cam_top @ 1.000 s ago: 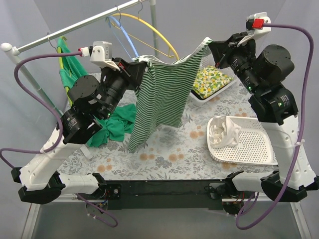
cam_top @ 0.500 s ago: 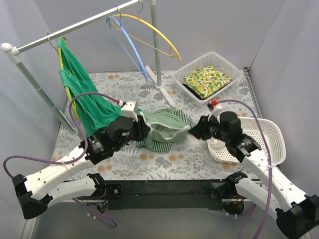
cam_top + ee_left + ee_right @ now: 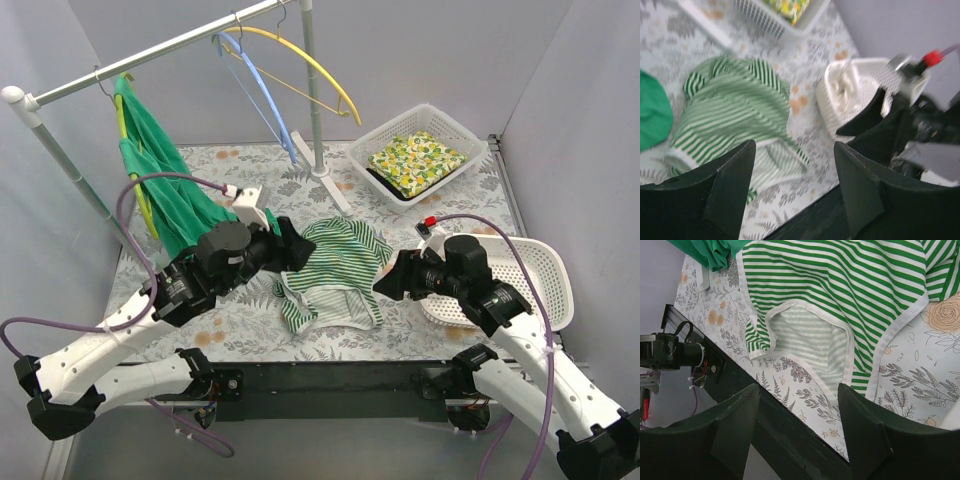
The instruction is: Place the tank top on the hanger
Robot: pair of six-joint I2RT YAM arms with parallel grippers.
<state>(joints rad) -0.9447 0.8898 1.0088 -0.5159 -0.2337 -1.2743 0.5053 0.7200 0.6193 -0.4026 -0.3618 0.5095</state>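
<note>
The tank top (image 3: 333, 272), green-and-white striped, lies crumpled on the floral table (image 3: 250, 320) between my two grippers, touching neither. My left gripper (image 3: 293, 250) hovers at its left edge, open and empty. My right gripper (image 3: 386, 284) sits low at its right edge, also open and empty. In the left wrist view the tank top (image 3: 735, 112) lies beyond the spread fingers of the left gripper (image 3: 794, 150). Under the right gripper (image 3: 799, 392), the tank top (image 3: 840, 290) shows its white-trimmed opening. The light blue hanger (image 3: 262, 95) hangs from the rail at the back.
A yellow hanger (image 3: 315, 65) hangs beside the blue one. A plain green garment (image 3: 165, 195) hangs at the rail's left end. A white basket (image 3: 460, 135) holds yellow-patterned cloth at back right. A white tray (image 3: 540, 285) lies under the right arm. The rack's post (image 3: 312, 100) stands behind the tank top.
A second ago both grippers held the tank top stretched up in the air. Both arms have come down, the jaws have opened, and the tank top has dropped onto the table.
</note>
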